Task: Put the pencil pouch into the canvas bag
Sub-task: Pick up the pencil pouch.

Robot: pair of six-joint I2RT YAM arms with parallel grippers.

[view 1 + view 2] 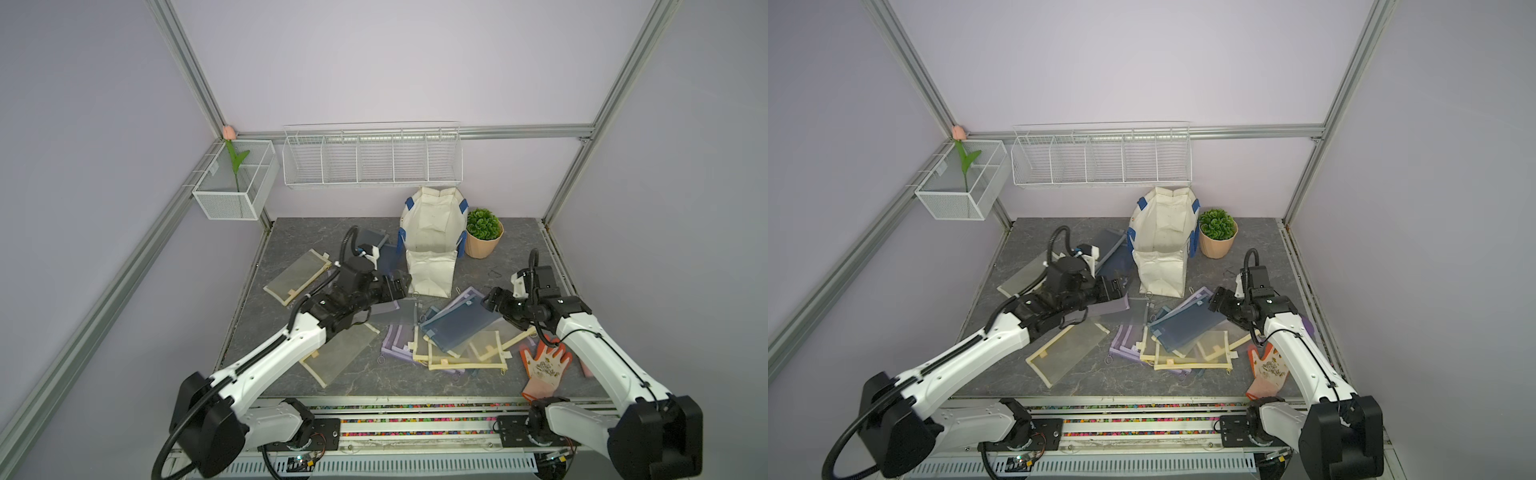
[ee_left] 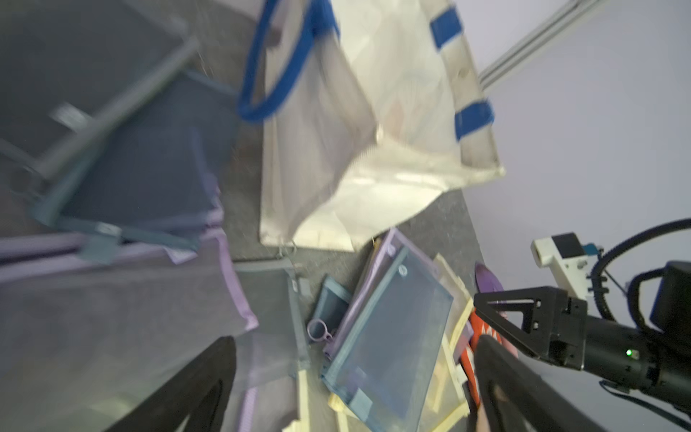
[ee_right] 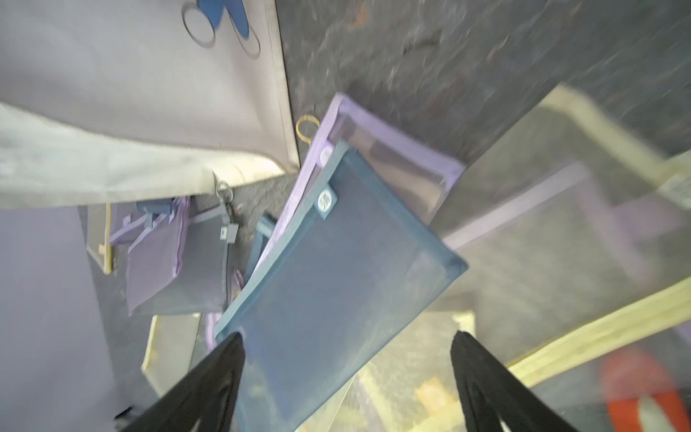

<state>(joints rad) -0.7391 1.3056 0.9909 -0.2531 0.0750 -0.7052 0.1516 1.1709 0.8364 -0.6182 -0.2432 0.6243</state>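
Your right claw point(image 1: 490, 301) stands wide with nothing clamped. In the right wrist view the blue pencil pouch point(image 1: 459, 328) runs between its fingers point(image 3: 213, 374); you cannot tell whether they touch it. That pouch lies tilted on top of a pile of mesh pouches point(image 1: 397, 345) on the right half of the counter point(image 1: 374, 386), in front of the canvas bag and outside it.

Your left claw point(image 1: 401, 286) is also spread wide and holds nothing. It hangs over a purple-edged pouch point(image 2: 131, 299), just beside the foot of the canvas bag point(image 1: 432, 232).

The one canvas bag stands upright at the back of the counter with its mouth open, and what shows of its inside is plain canvas. Just beside it on the right, one peach pot point(image 1: 482, 245) holds a green plant point(image 1: 483, 224).

On the left wall one mesh basket point(image 1: 224, 203) holds a single pink tulip point(image 1: 229, 133). On the back wall one wire rack point(image 1: 372, 162) is split into five compartments.

The pouches in the pile overlap too much for an exact count; cream, purple, blue and grey trims show. Apart from it on your left lie a cream-edged pouch point(image 1: 297, 278) and a second cream-edged pouch point(image 1: 340, 357), the latter partly under the left arm. One orange-and-white glove point(image 1: 544, 365) lies under the right arm.
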